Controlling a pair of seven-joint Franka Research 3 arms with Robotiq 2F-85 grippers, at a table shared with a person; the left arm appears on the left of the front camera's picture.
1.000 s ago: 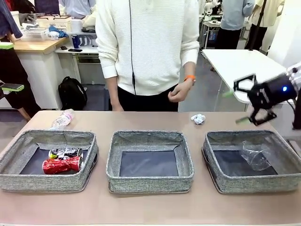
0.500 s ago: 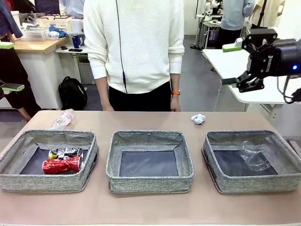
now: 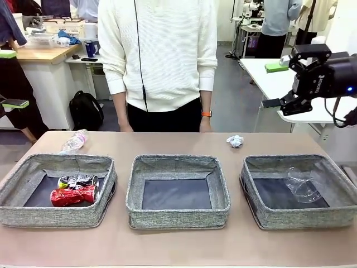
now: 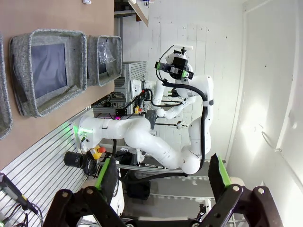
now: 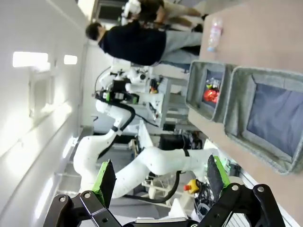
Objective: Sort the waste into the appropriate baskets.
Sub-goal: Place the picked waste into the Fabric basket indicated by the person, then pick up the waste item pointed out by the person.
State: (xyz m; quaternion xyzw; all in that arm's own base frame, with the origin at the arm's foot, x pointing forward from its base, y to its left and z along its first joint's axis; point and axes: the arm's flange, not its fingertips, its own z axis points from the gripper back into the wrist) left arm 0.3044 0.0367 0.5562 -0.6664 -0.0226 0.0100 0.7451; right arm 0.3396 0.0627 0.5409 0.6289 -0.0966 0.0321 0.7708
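Red can lies, long axis left-right, in left basket.

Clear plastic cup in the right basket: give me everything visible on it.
The clear plastic cup is thin-walled, see-through and looks crumpled. It lies tipped on its side on the dark bottom of the right grey woven fabric basket, toward the far right corner. Whether it leans on the far wall is unclear.

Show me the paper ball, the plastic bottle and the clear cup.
paper ball (image 3: 235, 140), front view, middle of the crumpled wad.
plastic bottle (image 3: 74, 142), front view, middle of its clear body.
clear cup (image 3: 303, 185), front view, its see-through side wall.
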